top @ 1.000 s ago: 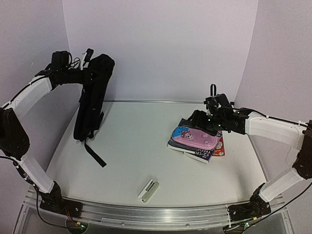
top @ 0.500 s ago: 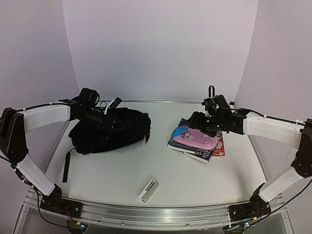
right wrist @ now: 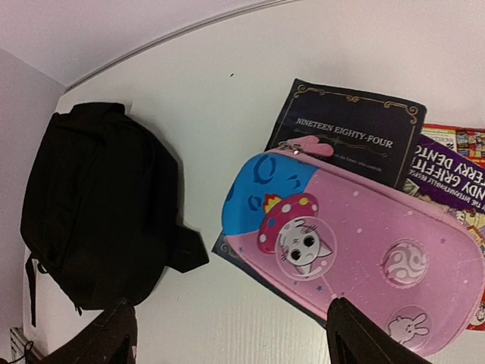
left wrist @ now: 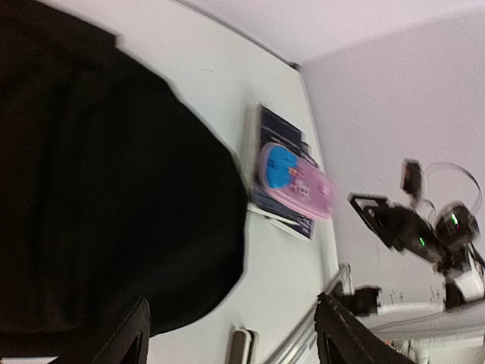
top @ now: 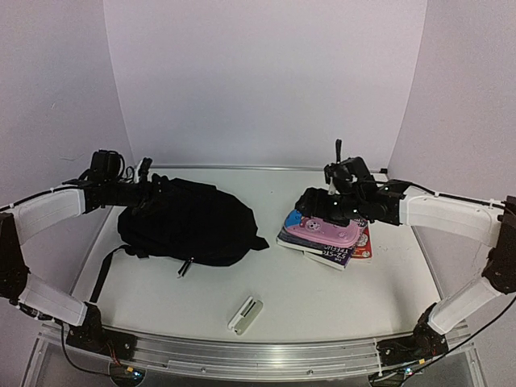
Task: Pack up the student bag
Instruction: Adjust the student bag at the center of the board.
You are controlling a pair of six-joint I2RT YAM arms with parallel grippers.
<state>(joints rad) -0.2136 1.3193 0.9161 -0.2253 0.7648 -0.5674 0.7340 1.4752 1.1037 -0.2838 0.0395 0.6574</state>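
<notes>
Lying flat on the left of the desk (top: 322, 298): student bag (top: 193, 230), probably laid down for loading. Left tool (left wrist: 231, 335) spread wide at its end, gripping nothing. Right tool (right wrist: 227, 337) wide, empty, above the pink pencil case (right wrist: 356, 265) on books (right wrist: 348, 136), likely the first item to pack.

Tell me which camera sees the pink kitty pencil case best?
The right wrist view: the pink pencil case is big and sharp, cat picture clear. The top view shows the case small, lying on the books; the left wrist view shows it blurred.
</notes>
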